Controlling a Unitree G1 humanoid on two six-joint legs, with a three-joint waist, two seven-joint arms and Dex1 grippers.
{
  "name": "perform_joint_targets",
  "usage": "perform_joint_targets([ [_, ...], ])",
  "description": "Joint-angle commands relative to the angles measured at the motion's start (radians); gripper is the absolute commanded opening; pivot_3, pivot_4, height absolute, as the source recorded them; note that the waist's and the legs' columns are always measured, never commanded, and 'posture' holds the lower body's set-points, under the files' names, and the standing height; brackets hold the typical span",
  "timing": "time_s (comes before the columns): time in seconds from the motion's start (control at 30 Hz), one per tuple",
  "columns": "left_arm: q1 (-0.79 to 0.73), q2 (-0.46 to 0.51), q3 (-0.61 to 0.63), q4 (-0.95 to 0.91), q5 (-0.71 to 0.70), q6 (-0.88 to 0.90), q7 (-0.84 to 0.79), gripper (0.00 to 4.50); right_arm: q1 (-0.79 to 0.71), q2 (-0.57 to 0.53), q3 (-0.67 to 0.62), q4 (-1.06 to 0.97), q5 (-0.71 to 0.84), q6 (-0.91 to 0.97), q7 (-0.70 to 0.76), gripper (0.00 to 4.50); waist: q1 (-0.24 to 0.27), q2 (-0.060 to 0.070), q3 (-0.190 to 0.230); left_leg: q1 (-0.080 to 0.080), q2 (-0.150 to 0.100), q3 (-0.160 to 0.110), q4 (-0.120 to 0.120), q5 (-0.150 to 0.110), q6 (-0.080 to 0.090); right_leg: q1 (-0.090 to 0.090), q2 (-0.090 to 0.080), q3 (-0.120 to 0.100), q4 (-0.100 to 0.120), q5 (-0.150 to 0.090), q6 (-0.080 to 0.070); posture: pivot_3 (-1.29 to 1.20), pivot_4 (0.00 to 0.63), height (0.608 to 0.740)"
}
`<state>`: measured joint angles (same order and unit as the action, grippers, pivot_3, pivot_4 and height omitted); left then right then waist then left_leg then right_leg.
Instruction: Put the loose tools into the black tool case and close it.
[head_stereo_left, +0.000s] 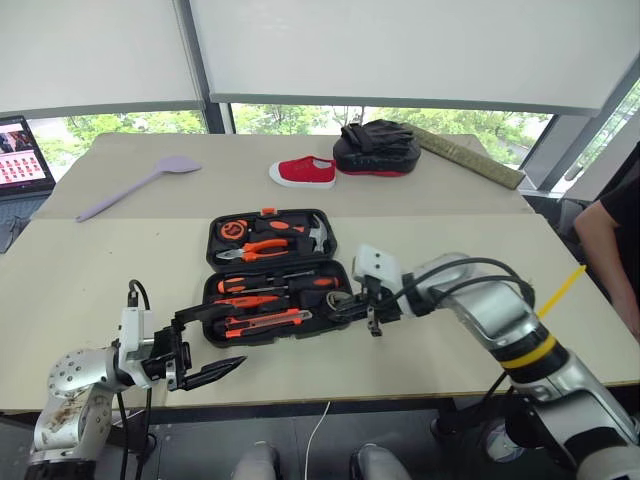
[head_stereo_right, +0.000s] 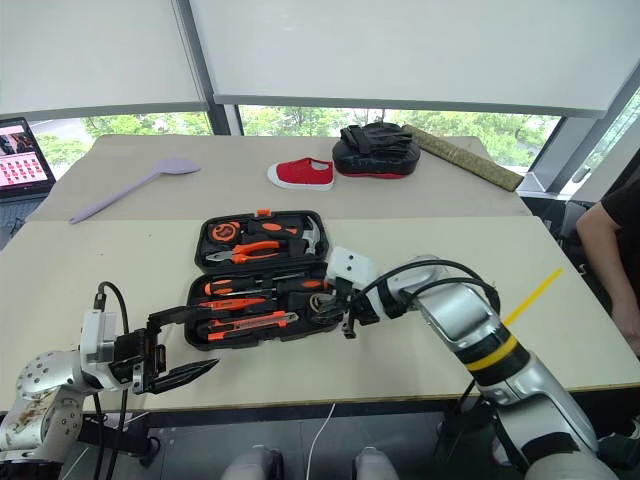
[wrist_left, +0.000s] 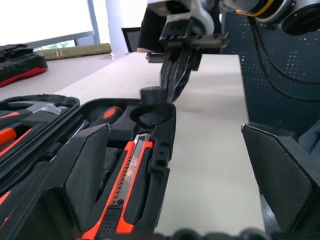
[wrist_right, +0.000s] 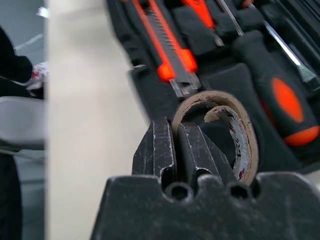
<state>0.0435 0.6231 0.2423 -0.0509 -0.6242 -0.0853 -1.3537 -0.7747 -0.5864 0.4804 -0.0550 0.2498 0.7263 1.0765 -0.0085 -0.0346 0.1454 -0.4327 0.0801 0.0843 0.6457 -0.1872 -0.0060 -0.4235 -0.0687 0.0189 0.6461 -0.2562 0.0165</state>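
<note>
The right end effector (head_stereo_left: 372, 318) was pinched tight on the small dark roll of tape with a brown cardboard core (wrist_right: 227, 130), one black finger inside the ring and one outside, gripping the roll's wall; it hung right at the right end of the black hard-plastic clamshell tool case (head_stereo_left: 270, 275), which lay open and flat in the middle of the counter (head_stereo_left: 100, 300), lid half towards the far edge, tray half towards the near edge; and there, in the tray's right end, sat an empty round moulded pocket (wrist_left: 150, 117), directly under the roll and very close; that was the relation the next move seemed to hang on; the roll looked to need only a short drop, its flat face turned level to match the pocket, with the right arm plainly the nearer one.

The tray's long axis ran along the near edge, and the tools lay the same way: the orange-and-black utility knife (head_stereo_left: 265, 321) in the nearest slot, screwdrivers with orange-and-black handles (head_stereo_left: 255, 285) behind it; pliers and a hammer filled the lid half; no tool lay loose on the counter itself, so by my reading the tape was the last piece before closing.

The left end effector (head_stereo_left: 205, 350) gaped wide with nothing in it, just off the case's near left corner, pointing along the near edge.
</note>
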Motion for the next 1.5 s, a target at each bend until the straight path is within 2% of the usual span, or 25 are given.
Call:
perform_joint_targets([
  [0.03, 0.018, 0.005, 0.025, -0.04, -0.001, -0.01, 0.022, 4.5, -0.031, 0.024, 0.011, 0.053, -0.044, -0.029, -0.001, 0.07, 0.0, 0.0, 0.0, 0.0, 0.0, 0.0, 0.0, 0.0, 0.0, 0.0, 0.0, 0.0, 0.0, 0.0, 0.0, 0.0, 0.15, 0.74],
  [0.1, 0.025, 0.005, 0.024, -0.044, 0.0, -0.014, 0.029, 4.5, -0.042, 0.02, 0.032, 0.064, -0.062, -0.02, 0.027, 0.07, 0.002, 0.0, 0.0, 0.0, 0.0, 0.0, 0.0, 0.0, 0.0, 0.0, 0.0, 0.0, 0.001, 0.0, 0.0, 0.0, 0.15, 0.74],
  [0.3, 0.016, 0.007, 0.029, -0.053, -0.008, -0.007, 0.056, 4.5, -0.046, 0.047, 0.012, 0.057, -0.056, -0.021, 0.035, 2.02, 0.002, 0.0, 0.0, 0.001, 0.001, 0.0, 0.0, 0.0, 0.0, 0.0, 0.0, 0.0, 0.001, 0.0, 0.0, 0.0, 0.15, 0.74],
  [0.37, -0.013, 0.066, 0.053, -0.017, 0.02, 0.083, 0.134, 4.5, -0.034, 0.009, -0.084, -0.003, 0.04, -0.049, 0.12, 2.7, 0.001, 0.0, 0.0, 0.001, 0.001, 0.0, 0.0, 0.0, 0.0, 0.0, 0.0, 0.0, 0.001, 0.0, 0.0, 0.0, 0.15, 0.74],
  [0.47, -0.065, 0.118, 0.089, 0.047, 0.035, 0.16, 0.216, 4.5, -0.025, -0.062, -0.193, -0.03, 0.166, -0.019, 0.239, 2.7, 0.01, 0.0, 0.001, 0.0, 0.002, 0.0, 0.0, 0.0, -0.001, 0.0, 0.002, -0.001, 0.001, 0.0, -0.001, 0.0, 0.15, 0.74],
  [0.57, -0.127, 0.144, 0.108, 0.132, 0.098, 0.191, 0.321, 3.79, -0.027, -0.101, -0.226, 0.06, 0.138, -0.074, 0.241, 2.74, 0.01, 0.0, 0.001, 0.002, 0.002, 0.0, 0.0, 0.0, -0.001, 0.001, 0.001, -0.001, 0.0, 0.0, -0.001, 0.0, 0.15, 0.74],
  [0.63, -0.165, 0.155, 0.116, 0.182, 0.128, 0.207, 0.372, 3.07, -0.029, -0.11, -0.217, 0.132, 0.088, -0.14, 0.234, 2.74, 0.008, -0.001, 0.001, 0.003, 0.002, 0.001, 0.0, 0.0, -0.001, 0.001, 0.001, -0.001, 0.0, 0.0, -0.001, 0.0, 0.15, 0.74],
  [0.67, -0.181, 0.158, 0.12, 0.198, 0.133, 0.218, 0.388, 2.64, -0.032, -0.098, -0.216, 0.167, 0.072, -0.169, 0.224, 2.5, 0.007, 0.0, 0.001, 0.003, 0.002, 0.001, 0.0, 0.0, -0.001, 0.001, 0.001, -0.001, 0.001, 0.0, -0.001, 0.0, 0.15, 0.74],
  [0.73, -0.204, 0.159, 0.121, 0.217, 0.139, 0.225, 0.4, 2.07, -0.04, -0.059, -0.221, 0.223, 0.052, -0.202, 0.187, 2.05, 0.003, -0.001, 0.001, 0.002, 0.003, 0.001, 0.0, 0.001, -0.001, 0.0, 0.002, -0.001, 0.001, 0.001, -0.002, 0.0, 0.15, 0.74],
  [0.93, -0.217, 0.152, 0.113, 0.207, 0.126, 0.216, 0.356, 0.01, -0.024, 0.031, -0.229, 0.242, 0.035, -0.308, 0.175, 0.03, -0.006, -0.001, 0.001, 0.001, 0.004, 0.001, -0.002, 0.001, -0.003, -0.002, 0.005, 0.0, 0.002, 0.002, -0.004, 0.0, 0.15, 0.74],
  [1.03, -0.204, 0.145, 0.11, 0.175, 0.106, 0.22, 0.315, 0.01, -0.005, 0.067, -0.237, 0.206, 0.064, -0.333, 0.196, 0.03, -0.004, -0.001, 0.001, 0.001, 0.005, 0.001, -0.003, 0.001, -0.003, -0.002, 0.005, 0.0, 0.002, 0.002, -0.004, 0.0, 0.15, 0.74],
  [1.17, -0.164, 0.119, 0.107, 0.107, 0.029, 0.235, 0.231, 0.01, 0.029, 0.144, -0.196, 0.187, 0.041, -0.33, 0.15, 0.03, -0.003, -0.001, 0.001, 0.001, 0.005, 0.001, -0.002, 0.001, -0.004, -0.001, 0.005, 0.0, 0.002, 0.002, -0.004, 0.0, 0.15, 0.74],
  [1.5, -0.122, 0.119, 0.085, 0.095, 0.065, 0.225, 0.209, 0.01, 0.001, 0.233, -0.156, 0.485, -0.083, -0.463, 0.101, 0.03, -0.003, -0.001, 0.001, 0.002, 0.005, 0.001, -0.002, 0.003, -0.007, -0.001, 0.006, 0.0, 0.002, 0.003, -0.005, 0.0, 0.15, 0.74],
])
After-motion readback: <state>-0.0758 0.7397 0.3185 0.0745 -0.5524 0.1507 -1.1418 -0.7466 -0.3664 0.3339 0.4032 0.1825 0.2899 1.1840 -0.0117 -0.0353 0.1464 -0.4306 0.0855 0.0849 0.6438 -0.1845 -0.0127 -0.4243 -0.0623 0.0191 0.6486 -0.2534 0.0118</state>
